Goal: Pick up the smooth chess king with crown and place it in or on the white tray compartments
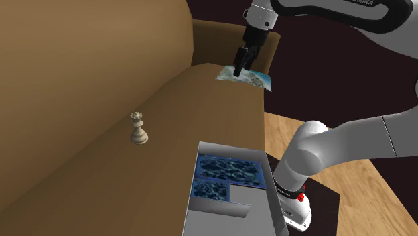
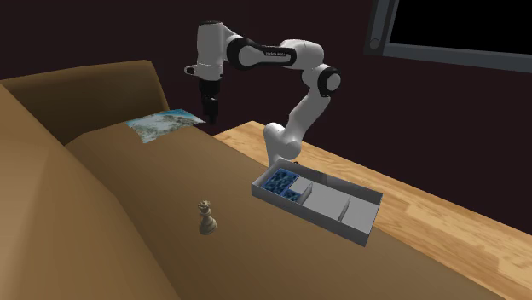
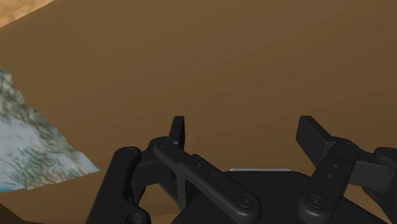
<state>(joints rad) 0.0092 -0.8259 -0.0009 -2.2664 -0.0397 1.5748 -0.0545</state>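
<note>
Pincer (image 1: 238, 70) hangs point-down, fingers spread apart, nothing between them, just above a blue-white printed sheet (image 1: 253, 80) at the far end of the brown sofa (image 1: 80, 74). Pale chess king (image 1: 138, 129) stands upright and alone on the seat, well apart from the pincer, leaving room to come down from above. Compartment tray (image 1: 191, 201) lies near the stand, so the carry looks short. Judgement: approach not begun.

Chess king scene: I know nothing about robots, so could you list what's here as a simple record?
chess king: pale, upright on the brown sofa, untouched
tray: white, divided into compartments, some patterned blue, no king inside
jaws: open, empty, above the sofa by a blue-white printed sheet, away from the king
floor: wooden
</note>
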